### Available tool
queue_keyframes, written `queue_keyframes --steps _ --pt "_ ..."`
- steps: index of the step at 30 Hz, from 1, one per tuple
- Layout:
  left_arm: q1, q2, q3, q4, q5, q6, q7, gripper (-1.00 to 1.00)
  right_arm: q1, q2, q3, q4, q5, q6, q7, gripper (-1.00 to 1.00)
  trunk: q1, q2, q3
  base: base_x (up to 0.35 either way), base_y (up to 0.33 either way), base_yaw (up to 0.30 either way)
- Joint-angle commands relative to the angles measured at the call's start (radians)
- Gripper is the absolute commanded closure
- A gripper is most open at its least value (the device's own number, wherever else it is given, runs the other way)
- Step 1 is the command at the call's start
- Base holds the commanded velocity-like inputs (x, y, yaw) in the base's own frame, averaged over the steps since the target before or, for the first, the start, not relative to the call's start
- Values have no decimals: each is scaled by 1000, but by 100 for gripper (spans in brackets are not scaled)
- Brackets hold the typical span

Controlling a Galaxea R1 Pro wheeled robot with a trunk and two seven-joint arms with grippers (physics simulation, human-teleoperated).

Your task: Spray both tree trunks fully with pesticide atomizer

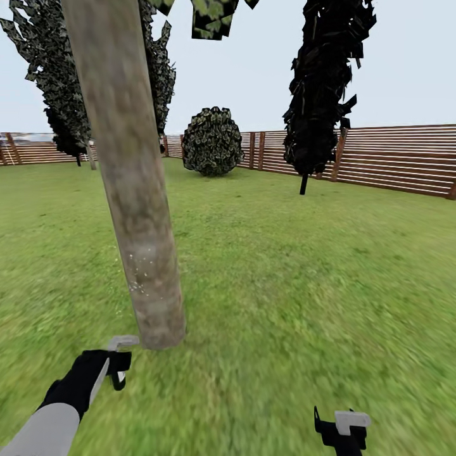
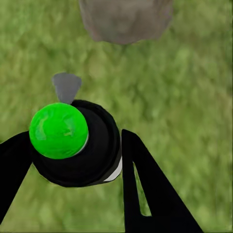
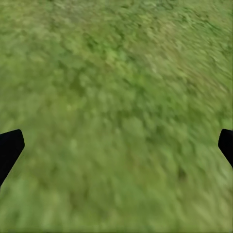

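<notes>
Ahead I see a round bush (image 1: 213,141) by the slatted fence (image 1: 392,158), a dark narrow conifer (image 1: 323,82) to its right, another conifer (image 1: 60,88) far left, pale sky (image 1: 253,57) above.

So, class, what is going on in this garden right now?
The robot's left gripper holds the pesticide atomizer, black with a green top, close to the base of a tree trunk. A patch of white pesticide specks sits low on the trunk, and most of the trunk is bare. The right gripper hangs open over the grass, holding nothing.
</notes>
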Motion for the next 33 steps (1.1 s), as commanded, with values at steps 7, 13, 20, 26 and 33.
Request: queue_keyframes --steps 7,13,20,26,33 --pt "1 -41 10 26 -6 -30 3 100 0 0 0 0 0 0 0 -100 0 0 0 19 0 0" --pt "1 -15 9 33 4 -30 97 100 0 0 0 0 0 0 0 -100 0 0 0 280 -16 0" --pt "2 -92 11 48 -3 -40 108 100 0 0 0 0 0 0 0 -100 0 0 0 -15 -116 0" --pt "37 29 11 49 34 -40 106 100 0 1 0 -1 -1 1 0 -100 0 0 0 -10 -10 0" --pt "38 -19 8 43 54 -41 108 100 0 2 0 -1 -2 1 0 -100 0 0 0 38 -78 0"
